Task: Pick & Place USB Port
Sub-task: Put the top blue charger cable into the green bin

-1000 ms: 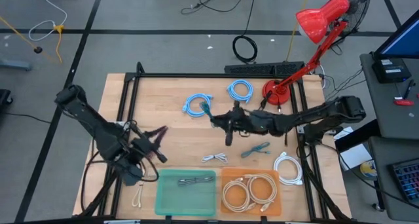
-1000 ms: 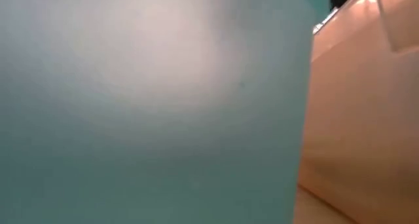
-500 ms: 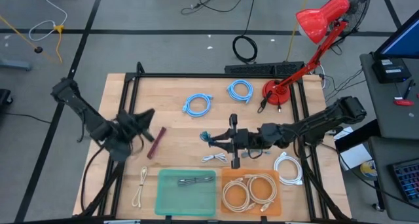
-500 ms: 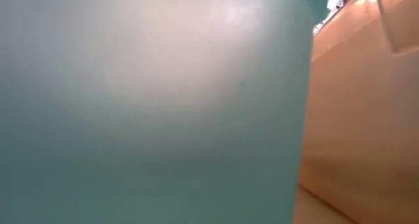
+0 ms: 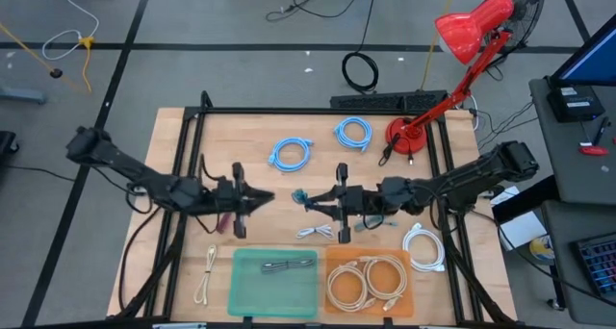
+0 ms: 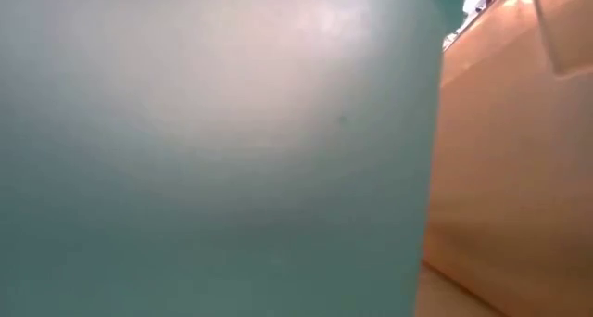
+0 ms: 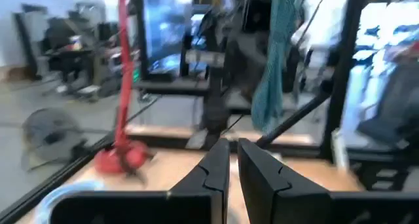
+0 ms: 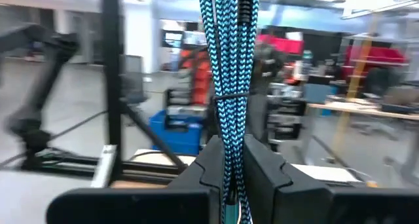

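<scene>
Braided cable (image 8: 228, 86) pinched between right tool (image 8: 234, 160) fingers; left tool (image 7: 234, 166) pressed together, empty.

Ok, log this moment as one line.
right tool: shut on teal cable, lifted mid-table | left tool: shut, empty | green bin: one cable

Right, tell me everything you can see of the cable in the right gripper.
The braided cable is a blue-and-black woven cord folded into a long bundle, cinched partway along by a thin tie. The right gripper is shut on it, its dark fingers pinching the bundle from both sides. From above, it is teal, held over the middle of the table, beyond the orange tray.
</scene>
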`<action>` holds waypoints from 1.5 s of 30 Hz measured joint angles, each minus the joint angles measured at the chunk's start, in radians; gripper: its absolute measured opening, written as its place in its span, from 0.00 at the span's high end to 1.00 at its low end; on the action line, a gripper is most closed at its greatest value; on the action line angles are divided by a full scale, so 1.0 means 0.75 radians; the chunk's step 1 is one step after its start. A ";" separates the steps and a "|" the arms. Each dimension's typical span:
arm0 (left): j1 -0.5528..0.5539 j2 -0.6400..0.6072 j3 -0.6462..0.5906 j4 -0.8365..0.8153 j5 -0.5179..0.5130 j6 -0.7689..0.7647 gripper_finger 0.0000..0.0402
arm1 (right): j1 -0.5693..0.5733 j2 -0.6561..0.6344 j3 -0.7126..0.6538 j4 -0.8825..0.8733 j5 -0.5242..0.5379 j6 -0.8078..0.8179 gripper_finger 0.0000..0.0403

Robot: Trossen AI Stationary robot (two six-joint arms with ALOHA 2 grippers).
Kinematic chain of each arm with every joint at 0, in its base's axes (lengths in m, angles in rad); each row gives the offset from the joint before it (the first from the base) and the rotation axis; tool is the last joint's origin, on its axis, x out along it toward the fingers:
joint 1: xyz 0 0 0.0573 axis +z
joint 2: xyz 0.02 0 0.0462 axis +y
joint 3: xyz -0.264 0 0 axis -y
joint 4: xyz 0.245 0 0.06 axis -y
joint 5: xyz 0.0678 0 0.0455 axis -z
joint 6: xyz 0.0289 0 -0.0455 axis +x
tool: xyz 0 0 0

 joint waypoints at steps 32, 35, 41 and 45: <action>-0.003 0.091 0.001 0.233 0.161 0.077 0.51 | -0.078 0.317 0.260 -0.114 -0.212 0.209 0.95; -0.002 0.090 0.001 0.230 0.160 0.076 0.52 | -0.079 0.321 0.267 -0.122 -0.210 0.208 0.97; -0.004 0.090 0.001 0.226 0.219 0.068 0.57 | -0.082 0.322 0.267 -0.123 -0.212 0.205 0.97; -0.006 0.090 0.001 0.227 0.299 0.068 0.57 | -0.084 0.323 0.267 -0.127 -0.207 0.200 0.97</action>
